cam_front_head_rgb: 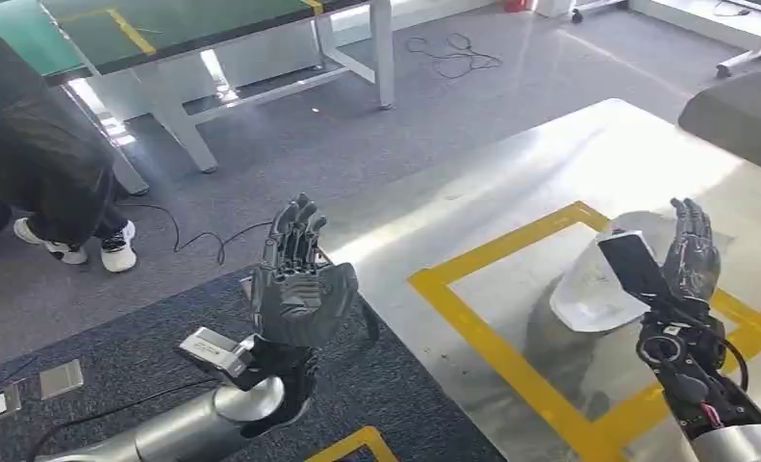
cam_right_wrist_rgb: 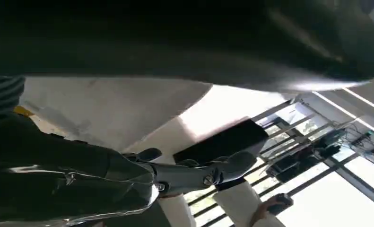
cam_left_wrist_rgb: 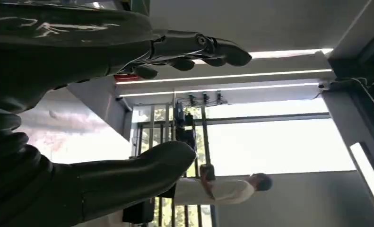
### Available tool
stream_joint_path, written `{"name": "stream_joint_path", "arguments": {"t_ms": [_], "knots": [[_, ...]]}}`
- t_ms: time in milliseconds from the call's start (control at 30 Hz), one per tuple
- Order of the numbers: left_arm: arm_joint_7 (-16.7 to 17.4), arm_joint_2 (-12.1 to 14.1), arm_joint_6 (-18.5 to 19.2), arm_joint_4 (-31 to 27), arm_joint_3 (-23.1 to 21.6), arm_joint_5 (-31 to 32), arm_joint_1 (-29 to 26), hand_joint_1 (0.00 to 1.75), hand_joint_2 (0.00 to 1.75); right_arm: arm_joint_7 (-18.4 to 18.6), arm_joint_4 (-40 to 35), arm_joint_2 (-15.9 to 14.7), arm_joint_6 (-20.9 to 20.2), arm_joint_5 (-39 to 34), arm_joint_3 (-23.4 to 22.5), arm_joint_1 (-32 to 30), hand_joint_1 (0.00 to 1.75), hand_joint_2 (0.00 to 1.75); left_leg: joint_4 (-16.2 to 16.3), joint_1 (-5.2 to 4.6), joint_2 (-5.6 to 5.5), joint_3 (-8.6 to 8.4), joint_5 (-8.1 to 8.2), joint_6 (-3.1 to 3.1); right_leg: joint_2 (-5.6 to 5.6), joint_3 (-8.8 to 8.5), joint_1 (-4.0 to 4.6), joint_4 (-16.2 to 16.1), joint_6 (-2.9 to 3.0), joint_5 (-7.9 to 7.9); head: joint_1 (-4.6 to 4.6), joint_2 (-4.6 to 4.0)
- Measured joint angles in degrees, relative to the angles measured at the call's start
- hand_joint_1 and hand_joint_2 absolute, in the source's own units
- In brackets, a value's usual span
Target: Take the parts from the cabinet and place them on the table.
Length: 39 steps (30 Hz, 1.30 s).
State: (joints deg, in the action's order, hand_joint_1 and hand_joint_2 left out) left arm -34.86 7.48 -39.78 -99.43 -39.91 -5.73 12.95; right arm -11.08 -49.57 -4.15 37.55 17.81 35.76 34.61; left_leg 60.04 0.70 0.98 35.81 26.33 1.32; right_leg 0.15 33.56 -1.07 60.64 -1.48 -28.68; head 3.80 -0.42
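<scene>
A white curved shell part (cam_front_head_rgb: 588, 284) lies on the silver table (cam_front_head_rgb: 511, 183), inside a rectangle of yellow tape (cam_front_head_rgb: 496, 348). My right hand (cam_front_head_rgb: 689, 260) is raised just right of the part, fingers straight up and apart, holding nothing. The right wrist view shows its fingers (cam_right_wrist_rgb: 199, 172) stretched out with the thumb well apart. My left hand (cam_front_head_rgb: 294, 279) is lifted over the dark carpet at the table's left edge, fingers pointing up and holding nothing. Its fingers (cam_left_wrist_rgb: 199, 49) and thumb (cam_left_wrist_rgb: 133, 177) stand wide apart in the left wrist view.
A person in dark trousers and white shoes (cam_front_head_rgb: 116, 245) stands at the far left by a green-topped table (cam_front_head_rgb: 164, 29). Cables (cam_front_head_rgb: 453, 53) lie on the grey floor. A dark grey block (cam_front_head_rgb: 742, 115) sits at the table's far right. Another person (cam_left_wrist_rgb: 222, 189) stands in the room.
</scene>
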Motion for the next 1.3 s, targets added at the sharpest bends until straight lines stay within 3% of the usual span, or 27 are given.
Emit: {"name": "stream_joint_path", "arguments": {"t_ms": [233,633,667,1067,1300], "knots": [[0.3,0.0,0.0,0.0,0.0,0.4,0.0,0.0,1.75,-1.2,-2.3,0.0,0.0,-1.9,-0.6,-1.2,0.0,0.0,0.0,0.0,0.0,0.0,0.0,0.0,0.0,-0.01,0.0,0.0,0.0,0.0,0.0,0.0],[1.1,0.1,0.0,0.0,0.0,1.0,-0.3,0.0,1.75,-1.2,-16.6,-0.5,-0.5,-4.7,-1.4,-6.1,0.0,0.0,-0.1,0.0,0.02,-0.02,0.0,-0.01,0.01,-0.01,0.0,-0.1,0.0,0.0,-0.04,0.0],[1.4,0.1,0.0,0.0,0.0,1.2,-0.4,0.0,0.0,-1.7,-17.9,-0.6,-0.8,-5.2,-1.4,-6.5,0.0,0.0,-0.1,0.0,0.02,-0.02,0.0,-0.01,0.01,-0.02,0.0,-0.1,0.0,0.0,-0.04,0.0],[3.7,0.5,0.0,0.0,0.6,1.2,-2.6,0.0,0.0,1.4,-40.9,-1.9,-5.3,-4.2,0.2,-14.3,0.0,0.0,-0.2,0.0,0.02,-0.04,0.01,-0.01,0.0,-0.03,0.0,-0.1,0.0,-0.01,-0.09,0.0],[3.9,0.8,0.0,0.0,1.0,1.6,-3.8,0.0,0.0,2.4,-48.7,-3.3,-6.5,-5.9,1.8,-17.0,0.0,0.0,-0.2,0.0,0.0,-0.07,0.01,-0.01,0.0,-0.07,0.0,-0.2,0.0,0.0,-0.11,0.0]]}}
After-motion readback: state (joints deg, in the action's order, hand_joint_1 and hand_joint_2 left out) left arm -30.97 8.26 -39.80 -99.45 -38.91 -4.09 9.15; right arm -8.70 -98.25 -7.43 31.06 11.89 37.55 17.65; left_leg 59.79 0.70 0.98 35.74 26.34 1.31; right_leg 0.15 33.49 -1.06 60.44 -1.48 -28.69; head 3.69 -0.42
